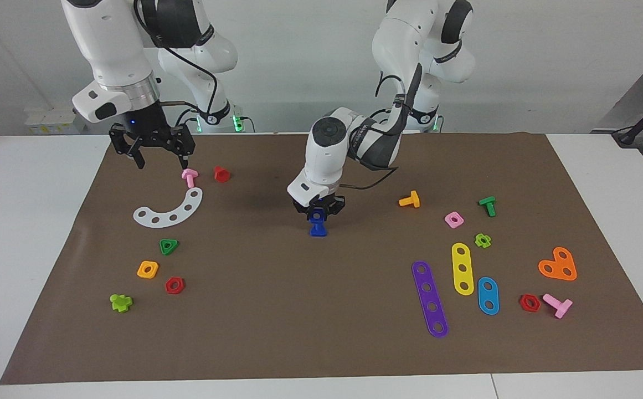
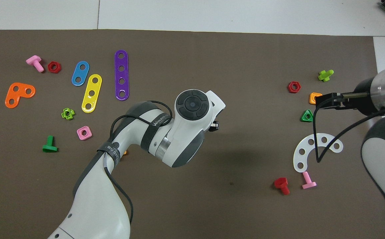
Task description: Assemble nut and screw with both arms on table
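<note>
Mid-mat: dark blue screw (image 1: 318,228) stands head-down on the brown mat (image 1: 321,310), dark blue nut (image 1: 317,213) on top of its shaft. Joining looks largely done; seating or turning may remain, can't tell how far. Left gripper (image 1: 319,209) low over the pair, fingers pinching the nut. Right gripper (image 1: 152,148) raised over the mat edge by the pink bolt (image 1: 189,177), fingers spread, holding nothing, waiting.
</note>
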Robot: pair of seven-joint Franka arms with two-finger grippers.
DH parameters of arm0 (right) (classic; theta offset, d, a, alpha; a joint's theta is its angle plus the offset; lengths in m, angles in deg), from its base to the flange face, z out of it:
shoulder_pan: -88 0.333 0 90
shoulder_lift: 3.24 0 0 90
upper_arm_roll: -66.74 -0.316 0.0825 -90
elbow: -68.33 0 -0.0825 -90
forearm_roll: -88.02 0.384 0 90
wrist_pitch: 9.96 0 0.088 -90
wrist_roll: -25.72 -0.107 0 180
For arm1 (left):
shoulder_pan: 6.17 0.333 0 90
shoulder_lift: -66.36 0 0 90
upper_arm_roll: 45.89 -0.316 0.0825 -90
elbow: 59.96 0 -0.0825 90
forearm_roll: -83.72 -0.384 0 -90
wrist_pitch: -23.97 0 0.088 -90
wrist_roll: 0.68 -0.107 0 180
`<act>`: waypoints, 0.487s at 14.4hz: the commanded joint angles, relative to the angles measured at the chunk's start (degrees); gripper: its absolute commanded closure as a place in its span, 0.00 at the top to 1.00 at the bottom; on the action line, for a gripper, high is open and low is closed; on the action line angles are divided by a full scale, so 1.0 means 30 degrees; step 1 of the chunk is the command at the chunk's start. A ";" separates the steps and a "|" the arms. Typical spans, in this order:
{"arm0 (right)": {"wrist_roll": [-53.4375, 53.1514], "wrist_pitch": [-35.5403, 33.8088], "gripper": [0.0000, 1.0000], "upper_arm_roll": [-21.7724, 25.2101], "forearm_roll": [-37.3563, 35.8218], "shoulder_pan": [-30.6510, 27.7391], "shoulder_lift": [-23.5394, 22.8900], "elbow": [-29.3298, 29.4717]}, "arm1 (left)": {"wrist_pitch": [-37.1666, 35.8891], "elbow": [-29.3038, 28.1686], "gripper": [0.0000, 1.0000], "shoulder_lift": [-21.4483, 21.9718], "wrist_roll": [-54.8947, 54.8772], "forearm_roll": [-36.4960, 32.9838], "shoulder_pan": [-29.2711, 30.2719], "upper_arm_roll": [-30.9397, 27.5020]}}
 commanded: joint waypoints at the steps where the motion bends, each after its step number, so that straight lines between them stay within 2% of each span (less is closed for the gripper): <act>1: 0.1476 -0.0385 0.99 -0.0106 0.0387 -0.0876 -0.0140 0.0268 | -0.1589 0.1120 0.00 -0.0383 0.0136 0.0651 -0.0129 -0.0311; 7: 0.1684 -0.0239 0.99 -0.0106 0.0388 -0.1115 -0.0169 0.0268 | -0.1537 0.1505 0.00 -0.0589 0.0751 0.0858 -0.0099 -0.0340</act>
